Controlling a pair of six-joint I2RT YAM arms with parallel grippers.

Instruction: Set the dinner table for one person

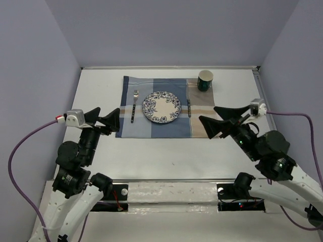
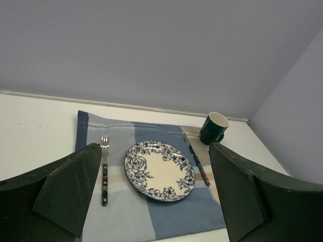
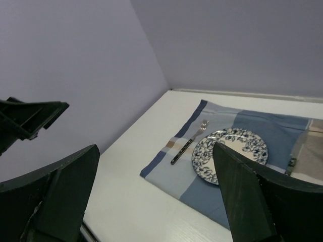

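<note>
On the white dinner table [image 1: 161,156] lies a blue-and-tan plaid placemat [image 1: 166,126]. On the placemat sit a blue floral plate [image 1: 161,107], a fork [image 1: 134,106] to its left and a knife [image 1: 189,107] to its right. A dark green mug [image 1: 205,80] stands at the placemat's far right corner. My left gripper [image 1: 104,118] is open and empty, raised near the placemat's left edge. My right gripper [image 1: 222,120] is open and empty, raised near the placemat's right edge. The left wrist view shows the plate [image 2: 159,170], the fork [image 2: 105,171], the knife [image 2: 200,166] and the mug [image 2: 214,128].
Pale lavender walls [image 1: 166,30] close in the table at the back and on both sides. A metal rail [image 1: 166,182] runs along the table's near edge by the arm bases. Purple cables [image 1: 20,146] hang from both wrists.
</note>
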